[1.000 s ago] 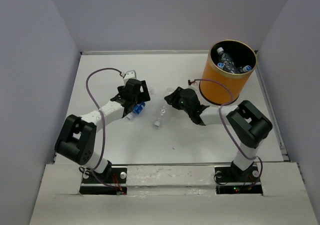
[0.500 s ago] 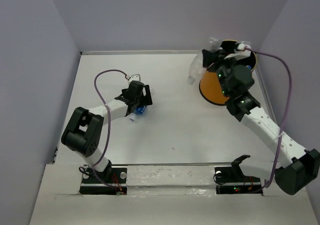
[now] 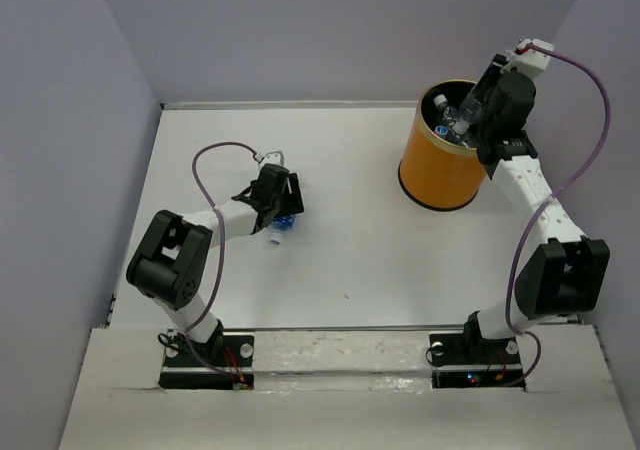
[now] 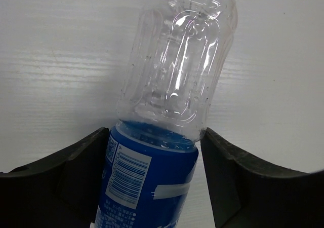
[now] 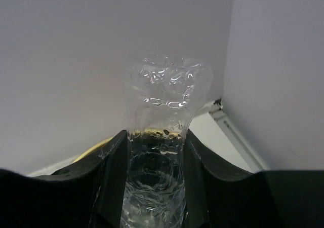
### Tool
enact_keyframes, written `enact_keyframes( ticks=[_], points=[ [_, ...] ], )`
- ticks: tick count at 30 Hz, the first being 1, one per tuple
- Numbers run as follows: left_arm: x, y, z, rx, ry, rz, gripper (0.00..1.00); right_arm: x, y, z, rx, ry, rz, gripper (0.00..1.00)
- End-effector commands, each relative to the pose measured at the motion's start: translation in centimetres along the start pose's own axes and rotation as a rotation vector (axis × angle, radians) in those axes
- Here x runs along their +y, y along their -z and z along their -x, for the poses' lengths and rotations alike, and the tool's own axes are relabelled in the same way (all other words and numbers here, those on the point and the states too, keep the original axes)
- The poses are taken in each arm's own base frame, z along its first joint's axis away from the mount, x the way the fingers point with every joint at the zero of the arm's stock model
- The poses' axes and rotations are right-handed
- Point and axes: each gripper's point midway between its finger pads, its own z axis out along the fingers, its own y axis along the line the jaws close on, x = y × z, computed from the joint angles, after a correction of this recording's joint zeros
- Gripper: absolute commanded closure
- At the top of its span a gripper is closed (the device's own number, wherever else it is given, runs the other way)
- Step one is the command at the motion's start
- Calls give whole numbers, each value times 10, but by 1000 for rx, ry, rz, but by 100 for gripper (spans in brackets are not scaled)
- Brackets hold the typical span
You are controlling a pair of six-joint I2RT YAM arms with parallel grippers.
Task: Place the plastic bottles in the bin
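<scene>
While the right gripper (image 5: 155, 139) clamps a bottle (image 5: 164, 86), long axis upright across its fingers, the bin (image 3: 432, 170) mouth lies just below. Left gripper (image 4: 154, 137) pinches the labelled bottle (image 4: 152, 182) on the desk (image 3: 350, 260), bin well apart.

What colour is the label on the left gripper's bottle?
Blue label with white print; clearest in left wrist view.

White table (image 3: 350, 260): orange bin (image 3: 430, 175) upright, far right; blue-labelled bottle (image 3: 281, 222) lying left of centre.
</scene>
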Motion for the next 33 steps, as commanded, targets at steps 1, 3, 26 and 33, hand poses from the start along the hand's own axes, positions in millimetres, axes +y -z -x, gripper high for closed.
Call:
enact_keyframes(
  ticks=[1,3,26,33],
  points=[
    [-29,32,21,-84,33,-152,53,-8,3,8,-14,38,-25,60],
    [-46,52,34,-131,48,-233,53,-7,6,1,16,47,-11,27],
    [-200,267,92,-388,-39,-1062,52,160,340,-37,554,-352,1422,3],
    [-213,264,74,-329,-81,-1108,52,174,339,-52,571,-395,1464,2]
  ],
)
